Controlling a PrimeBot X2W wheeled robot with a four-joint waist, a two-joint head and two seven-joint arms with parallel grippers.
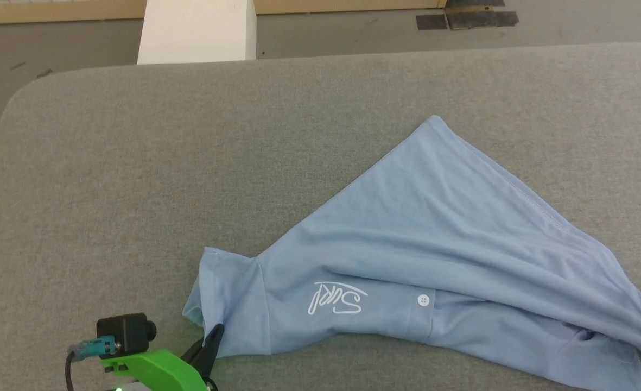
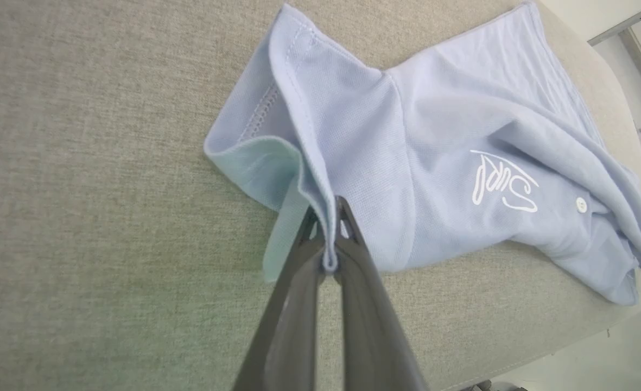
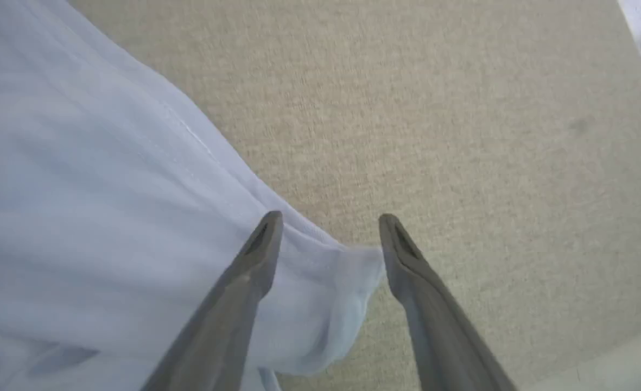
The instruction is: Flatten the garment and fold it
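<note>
Our left gripper point(image 2: 328, 239) pinches the garment point(image 1: 434, 239) at its seven-o'clock sleeve hem; at four o'clock our right gripper point(image 3: 328, 225) stands spread, perhaps brushing cloth.

Garment point(image 1: 434, 228) light blue, plain; script logo point(image 1: 336, 298) white, button point(image 1: 423, 300) white. Tabletop point(image 1: 190, 163) grey-beige, fine weave. Lower left of frame, bracket point(image 1: 152, 369) bright green.

Grey fabric table point(image 1: 135, 163) — floor point(image 1: 342, 30) beyond w/ white post point(image 1: 196, 30) (dark patches point(image 1: 467, 19)).

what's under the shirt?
Grey cloth surface shows all around the garment, so it lies on that. Anything beneath its bunched folds is covered; can't tell.
</note>
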